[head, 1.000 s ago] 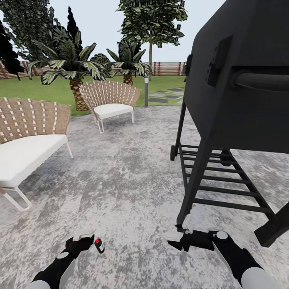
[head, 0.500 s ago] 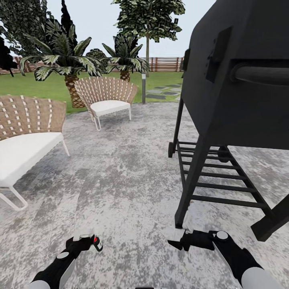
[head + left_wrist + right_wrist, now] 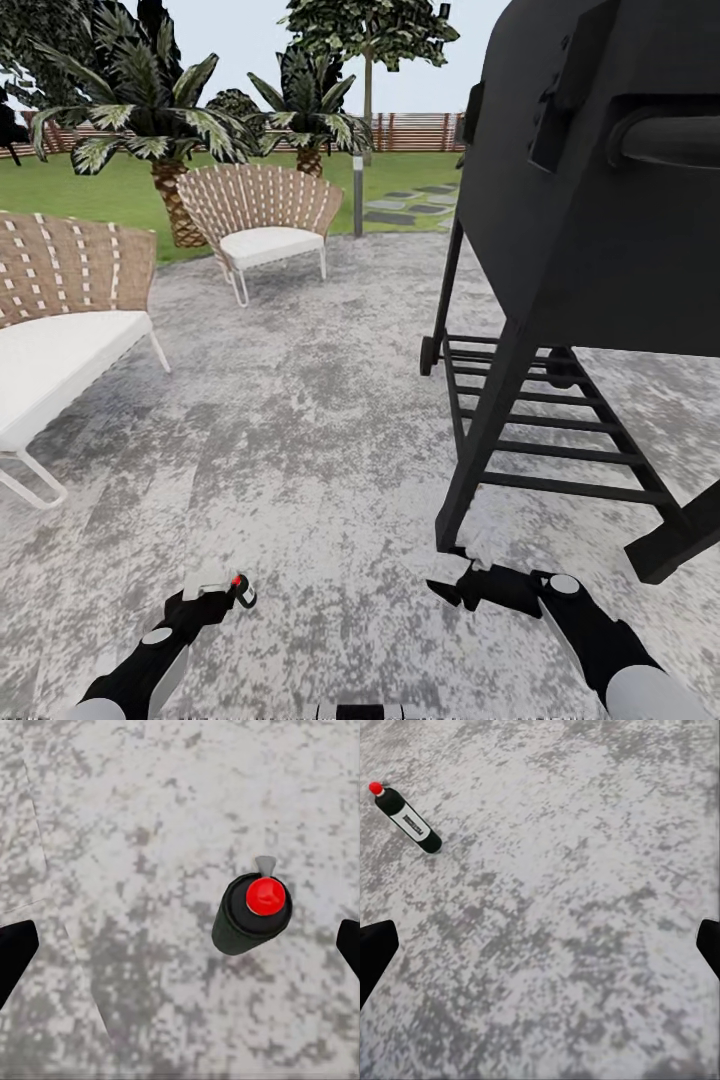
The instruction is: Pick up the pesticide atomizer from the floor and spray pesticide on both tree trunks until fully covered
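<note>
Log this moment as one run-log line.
phase: approach | atomizer: upright on patio floor, ungrasped | left gripper: open, above it | right gripper: open, empty

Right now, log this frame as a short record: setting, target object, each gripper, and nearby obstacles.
setting: mottled grey patio, lawn and slat fence beyond
target: pesticide atomizer, black can with red cap, standing upright on the patio
left gripper: open, above the atomizer, not gripping it
right gripper: open, holding nothing
obstacles: black grill on the right, two wicker chairs on the left
task state: atomizer not yet picked up
</note>
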Available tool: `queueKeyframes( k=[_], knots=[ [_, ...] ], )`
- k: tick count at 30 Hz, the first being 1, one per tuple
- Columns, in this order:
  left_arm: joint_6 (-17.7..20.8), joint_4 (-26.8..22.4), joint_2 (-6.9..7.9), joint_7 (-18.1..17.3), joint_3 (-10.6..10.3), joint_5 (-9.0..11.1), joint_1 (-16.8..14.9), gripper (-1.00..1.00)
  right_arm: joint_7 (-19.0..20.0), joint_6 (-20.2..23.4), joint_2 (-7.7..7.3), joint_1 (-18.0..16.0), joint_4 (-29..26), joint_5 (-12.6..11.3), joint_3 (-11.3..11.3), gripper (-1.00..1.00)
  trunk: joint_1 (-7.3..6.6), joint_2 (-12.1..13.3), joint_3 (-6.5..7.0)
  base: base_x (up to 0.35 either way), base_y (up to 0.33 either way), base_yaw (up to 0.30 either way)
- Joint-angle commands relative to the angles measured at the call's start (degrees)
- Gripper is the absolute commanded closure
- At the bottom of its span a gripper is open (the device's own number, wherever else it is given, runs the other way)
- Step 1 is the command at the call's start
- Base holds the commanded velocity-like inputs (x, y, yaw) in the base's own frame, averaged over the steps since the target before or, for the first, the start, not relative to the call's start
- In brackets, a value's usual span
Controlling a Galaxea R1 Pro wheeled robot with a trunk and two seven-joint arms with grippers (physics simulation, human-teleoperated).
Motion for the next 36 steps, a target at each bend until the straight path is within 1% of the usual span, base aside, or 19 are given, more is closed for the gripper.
queueKeyframes(
  k=[1,8,15,30,33,36],
  knots=[
    [-0.2,0.0,-0.01,-0.1,0.1,0.2,0.0,-1.00,-0.1,-0.5,-0.03,0.0,0.0,0.5,0.0,-1.00,0.01,0.0,-0.27,0.000,0.000,0.000],
    [-0.2,0.0,-0.01,-0.1,0.1,0.2,0.0,-1.00,-0.1,-0.5,-0.03,0.0,0.0,0.5,-0.2,-1.00,0.19,-0.1,-1.99,0.000,0.000,0.000],
    [-0.2,0.0,-0.04,-0.1,0.1,0.2,0.0,-1.00,-0.1,-0.5,0.06,0.0,0.0,0.5,-0.2,-1.00,0.19,-0.1,-2.36,0.000,0.000,-0.020],
    [-0.2,0.0,-0.02,-0.1,0.1,0.2,0.0,-1.00,-0.1,-0.5,0.06,0.0,-0.1,0.5,-0.2,-1.00,0.19,-0.1,-2.38,0.000,0.000,-0.270],
    [-0.2,0.0,0.10,-0.1,0.1,0.1,-0.1,-1.00,-0.1,-0.5,0.06,0.0,-0.1,0.5,-0.1,-1.00,0.19,-0.1,-2.38,0.000,0.000,-0.107],
    [-0.2,0.0,0.14,-0.1,0.1,0.1,-0.1,-1.00,-0.1,-0.5,0.06,0.0,-0.1,0.5,-0.1,-1.00,0.27,-0.2,-3.04,0.000,0.000,-0.025]
  ],
)
